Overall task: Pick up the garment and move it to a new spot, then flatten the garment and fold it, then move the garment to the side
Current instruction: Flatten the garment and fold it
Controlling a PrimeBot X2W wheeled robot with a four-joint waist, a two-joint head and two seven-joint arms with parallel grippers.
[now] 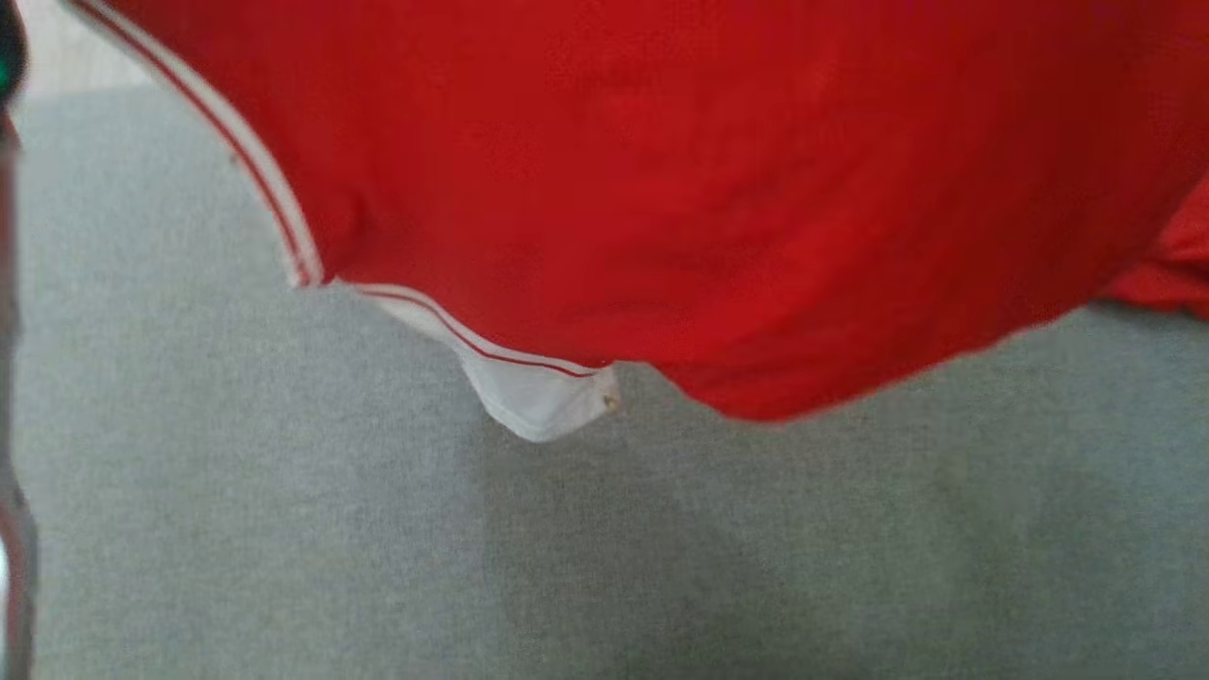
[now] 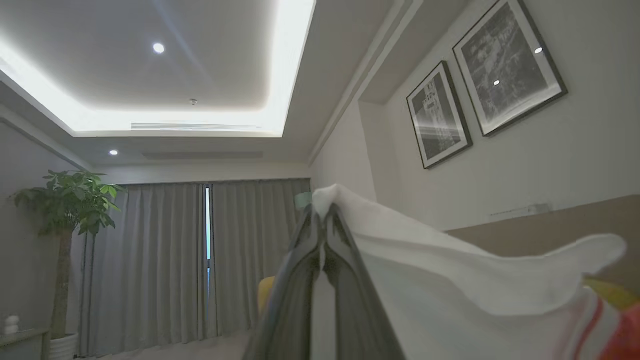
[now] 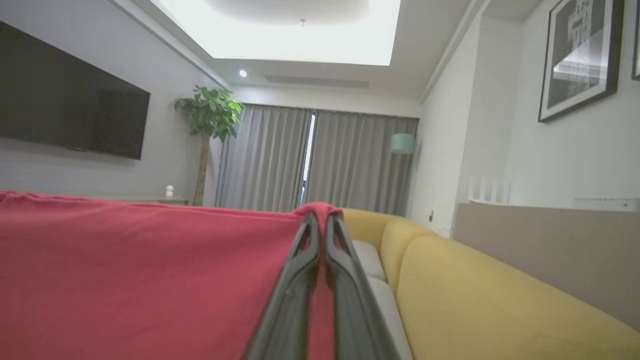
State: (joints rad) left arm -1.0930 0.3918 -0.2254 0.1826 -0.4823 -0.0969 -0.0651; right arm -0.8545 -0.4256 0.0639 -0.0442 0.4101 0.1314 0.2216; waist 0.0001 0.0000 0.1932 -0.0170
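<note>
The red garment (image 1: 718, 179) with a white, red-striped collar (image 1: 529, 387) hangs in the air across the top of the head view, above a grey surface (image 1: 283, 529). In the left wrist view my left gripper (image 2: 322, 217) is shut on the garment's white collar (image 2: 450, 280), which drapes off to the right. My right gripper (image 3: 321, 220) in the right wrist view is shut on a red edge of the garment (image 3: 140, 270), whose cloth stretches away to the left. Both grippers point roughly level toward the curtains.
A yellow sofa (image 3: 480, 300) runs along the wall on the right of the right wrist view. A potted plant (image 2: 70, 210), grey curtains (image 3: 320, 160), a dark wall screen (image 3: 70, 110) and framed pictures (image 2: 505, 65) surround the room.
</note>
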